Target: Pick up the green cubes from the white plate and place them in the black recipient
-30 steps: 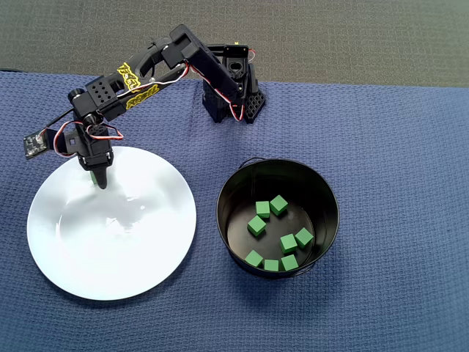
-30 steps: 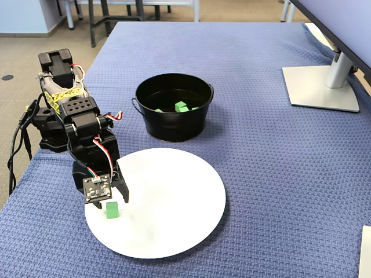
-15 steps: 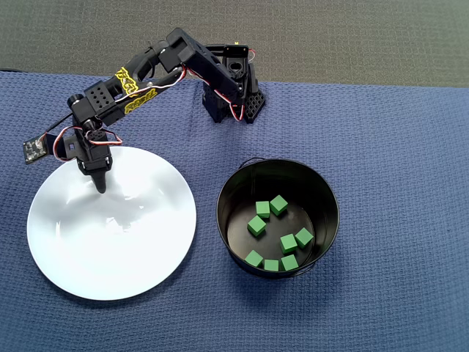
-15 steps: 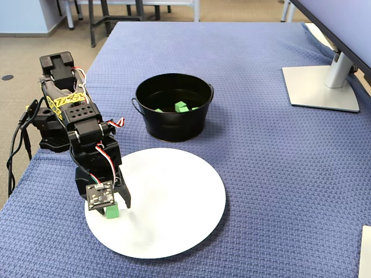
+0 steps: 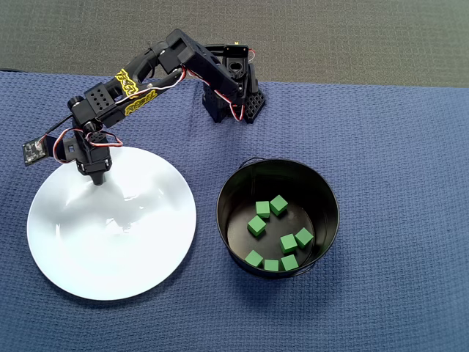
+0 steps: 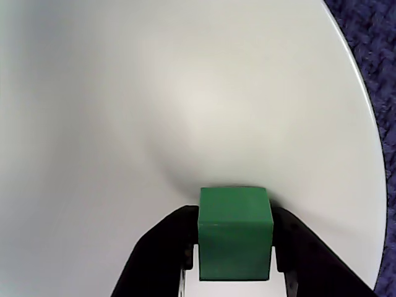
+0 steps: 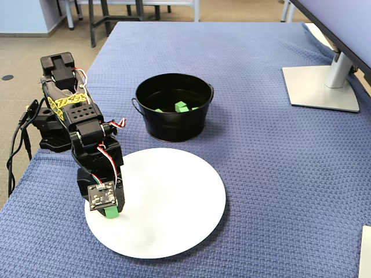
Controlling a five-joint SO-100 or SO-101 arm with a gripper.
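Observation:
One green cube [image 6: 235, 232] rests on the white plate [image 6: 185, 93], and my gripper [image 6: 235, 213] is shut on it, a black finger pressed against each side. In the fixed view this cube [image 7: 111, 213] peeks out under the wrist's camera board at the plate's [image 7: 174, 202] left edge. In the overhead view the gripper [image 5: 99, 178] points down at the plate's [image 5: 110, 249] upper left and hides the cube. The black recipient [image 5: 322, 187] stands right of the plate and holds several green cubes [image 5: 278, 204], partly seen in the fixed view [image 7: 181, 106].
The arm's base [image 5: 233, 99] is fixed at the far edge of the blue cloth [image 5: 396, 147]. A monitor stand [image 7: 322, 87] sits at the right in the fixed view. Beyond the cloth's far edge lies carpet floor [image 5: 330, 37].
The gripper has dropped onto the lone cube, which stood free beside it one second ago, and closed on it. In the overhead view the wrist barely moved.

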